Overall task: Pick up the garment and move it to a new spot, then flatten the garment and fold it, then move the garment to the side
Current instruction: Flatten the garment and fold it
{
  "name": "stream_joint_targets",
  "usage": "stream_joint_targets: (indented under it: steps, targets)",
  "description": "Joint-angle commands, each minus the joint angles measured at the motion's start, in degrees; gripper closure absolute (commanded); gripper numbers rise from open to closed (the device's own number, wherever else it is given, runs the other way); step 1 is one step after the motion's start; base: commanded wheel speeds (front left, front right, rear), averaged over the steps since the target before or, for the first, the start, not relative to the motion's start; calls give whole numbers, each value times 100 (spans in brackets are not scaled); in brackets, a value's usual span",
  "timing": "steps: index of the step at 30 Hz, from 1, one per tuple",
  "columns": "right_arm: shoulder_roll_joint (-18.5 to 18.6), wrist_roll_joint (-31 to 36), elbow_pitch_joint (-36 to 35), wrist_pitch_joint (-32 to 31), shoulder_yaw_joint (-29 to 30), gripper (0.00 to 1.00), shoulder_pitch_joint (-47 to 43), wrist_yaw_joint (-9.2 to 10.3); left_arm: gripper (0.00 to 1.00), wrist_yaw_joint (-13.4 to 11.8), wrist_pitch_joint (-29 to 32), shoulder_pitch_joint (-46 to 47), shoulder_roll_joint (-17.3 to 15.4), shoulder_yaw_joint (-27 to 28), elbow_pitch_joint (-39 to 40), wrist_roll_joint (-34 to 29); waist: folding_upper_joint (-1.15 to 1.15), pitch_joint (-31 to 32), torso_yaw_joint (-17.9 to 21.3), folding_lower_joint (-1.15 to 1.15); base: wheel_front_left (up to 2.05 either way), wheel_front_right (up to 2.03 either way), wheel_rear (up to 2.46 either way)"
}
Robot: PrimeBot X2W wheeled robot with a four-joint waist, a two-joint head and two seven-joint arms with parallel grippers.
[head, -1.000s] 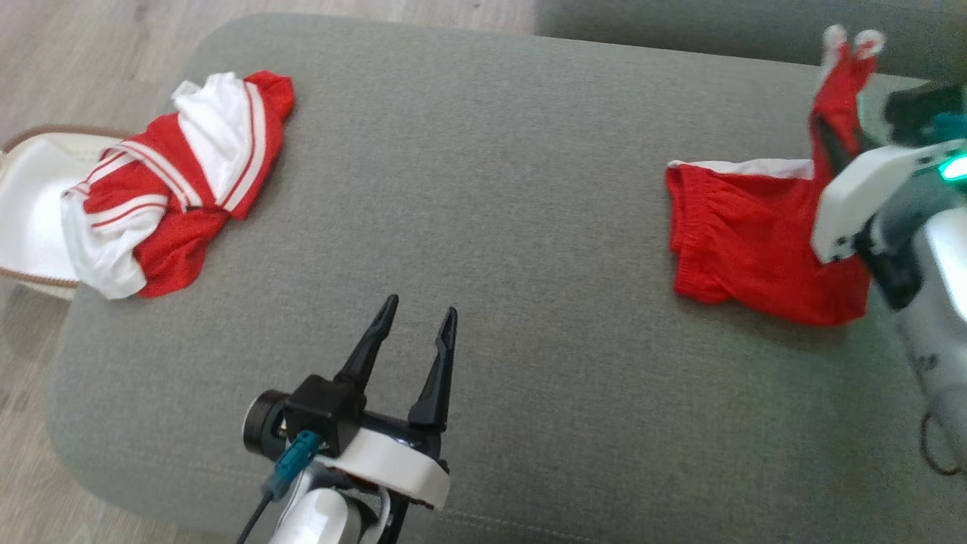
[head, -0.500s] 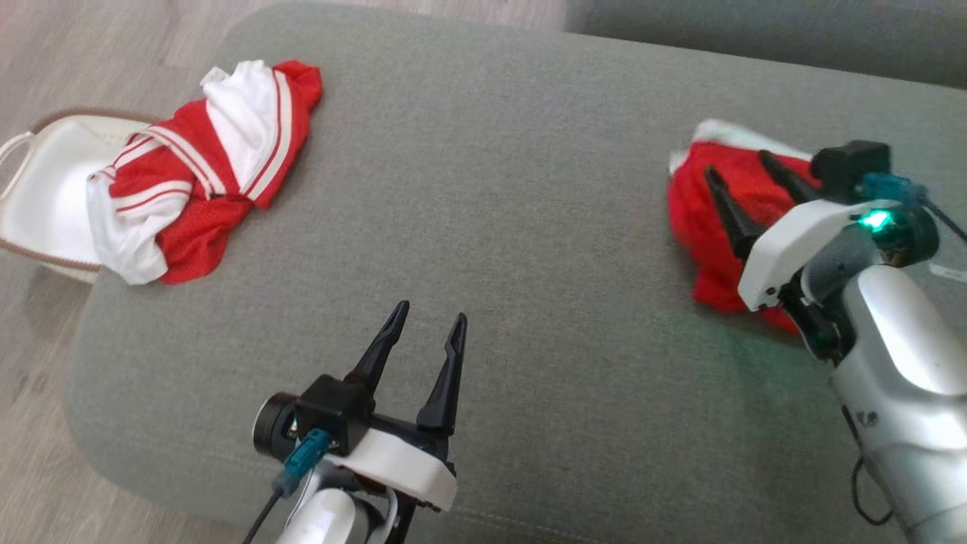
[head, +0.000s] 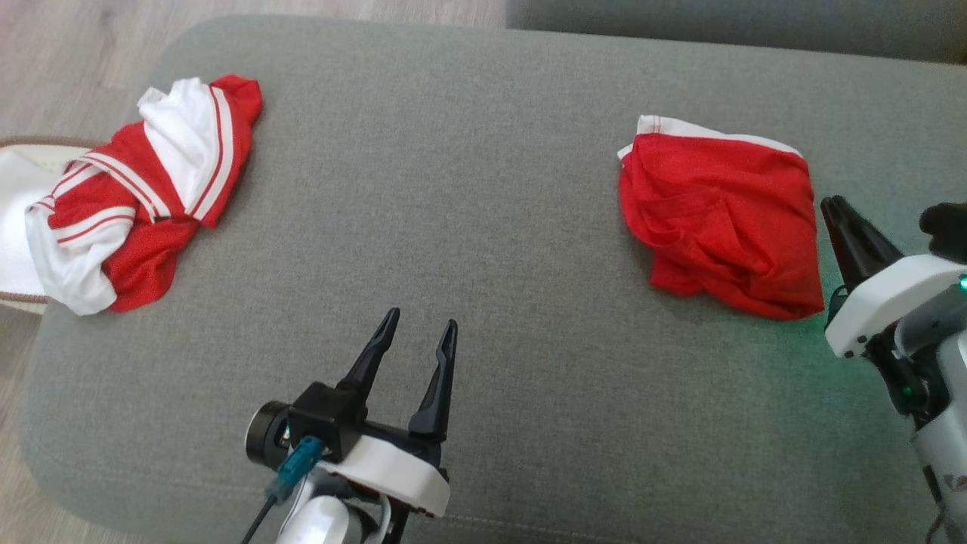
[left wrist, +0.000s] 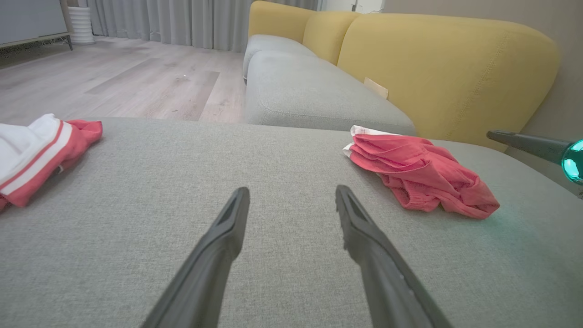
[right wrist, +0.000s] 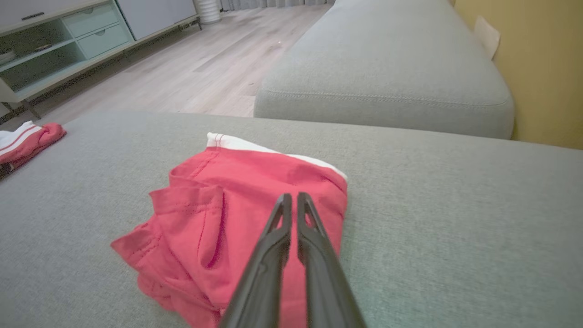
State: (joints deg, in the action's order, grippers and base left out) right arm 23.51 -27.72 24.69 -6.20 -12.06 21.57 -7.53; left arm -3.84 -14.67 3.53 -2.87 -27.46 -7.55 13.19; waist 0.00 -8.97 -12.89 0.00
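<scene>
The garment (head: 721, 227), red with a white band along its far edge, lies loosely folded and wrinkled on the right half of the grey seat cushion (head: 483, 227). It shows in the left wrist view (left wrist: 419, 175) and the right wrist view (right wrist: 237, 209). My right gripper (head: 838, 215) hovers just off the garment's right edge, its fingers together and holding nothing (right wrist: 291, 197). My left gripper (head: 419, 332) stands open over bare cushion near the front edge, well left of the garment (left wrist: 291, 200).
A second, crumpled red-and-white garment (head: 143, 196) lies at the cushion's left end, partly over a white basket (head: 15, 196) on the wood floor. Another grey seat cushion (right wrist: 387, 68) adjoins at the back, with a yellow backrest (left wrist: 432, 59) beside it.
My right gripper let go of the garment, drew back to the near right and closed empty. The garment now lies folded on the cushion. The head camera shifted; the left arm stayed still.
</scene>
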Motion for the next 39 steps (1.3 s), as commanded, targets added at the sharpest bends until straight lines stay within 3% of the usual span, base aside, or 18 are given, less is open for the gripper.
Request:
stream_joint_targets:
  steps: [1,13,23,39]
  targets:
    - [146,-47,-231,-1,-88,100,90,4,0,24,-33,167,-1,190,193,-62,0,-54,-9,0,0,0,0]
    - [504,-1222,67,-383,-1238,100,502,4,0,46,-33,402,-1,102,142,-6,0,-321,-385,0,0,0,0]
    - [704,-1488,774,-38,-1610,100,631,4,0,3,-33,379,-1,57,176,-87,0,-285,-472,0,0,0,0]
    - [498,-2247,-52,446,-3424,100,356,4,0,-29,-33,297,0,110,92,-70,0,59,-341,0,0,0,0]
